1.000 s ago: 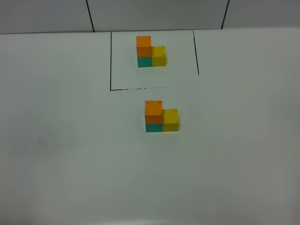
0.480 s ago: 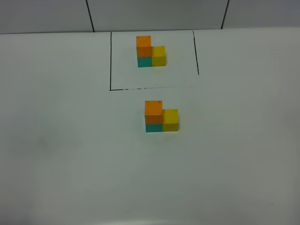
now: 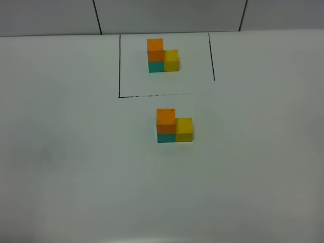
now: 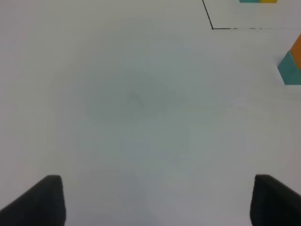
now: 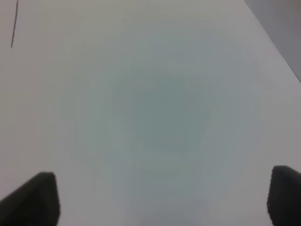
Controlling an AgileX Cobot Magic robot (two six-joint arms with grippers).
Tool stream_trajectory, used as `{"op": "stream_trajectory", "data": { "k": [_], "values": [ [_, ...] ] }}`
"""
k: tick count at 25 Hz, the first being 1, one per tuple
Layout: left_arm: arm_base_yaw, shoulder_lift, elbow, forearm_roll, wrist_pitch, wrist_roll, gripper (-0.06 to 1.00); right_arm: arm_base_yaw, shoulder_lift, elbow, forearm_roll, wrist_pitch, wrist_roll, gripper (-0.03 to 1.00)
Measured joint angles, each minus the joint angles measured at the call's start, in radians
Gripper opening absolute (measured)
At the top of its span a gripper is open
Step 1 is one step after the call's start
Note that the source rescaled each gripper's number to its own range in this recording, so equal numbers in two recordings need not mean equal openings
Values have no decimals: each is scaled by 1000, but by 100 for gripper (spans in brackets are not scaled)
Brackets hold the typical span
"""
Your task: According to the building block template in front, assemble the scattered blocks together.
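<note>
The building block template (image 3: pixel 162 56) stands at the back inside a black outline: orange on teal, yellow beside it. Nearer the middle, the scattered blocks stand joined in the same L: an orange cube (image 3: pixel 166 119) on a teal cube (image 3: pixel 166 137), with a yellow cube (image 3: pixel 184 129) touching on the right. Neither arm shows in the exterior high view. In the left wrist view my left gripper (image 4: pixel 155 202) is open over bare table, and the teal and orange cubes (image 4: pixel 292 63) peek in at the frame's edge. My right gripper (image 5: pixel 158 200) is open over bare table too.
The white table (image 3: pixel 76 167) carries a black outline (image 3: pixel 119 66) around the template. A grey tiled wall (image 3: pixel 167 15) runs behind the table's far edge. In the right wrist view the table's edge (image 5: pixel 275 40) runs diagonally past one corner.
</note>
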Motion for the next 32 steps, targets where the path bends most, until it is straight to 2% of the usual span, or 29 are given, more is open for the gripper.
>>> {"op": "stream_trajectory", "data": {
  "k": [16,32],
  "values": [
    [0,0,0,0,0,0,82,0,0,0,0,0,-1,73],
    [0,0,0,0,0,0,82,-7,0,0,0,0,-1,73]
  ]
}}
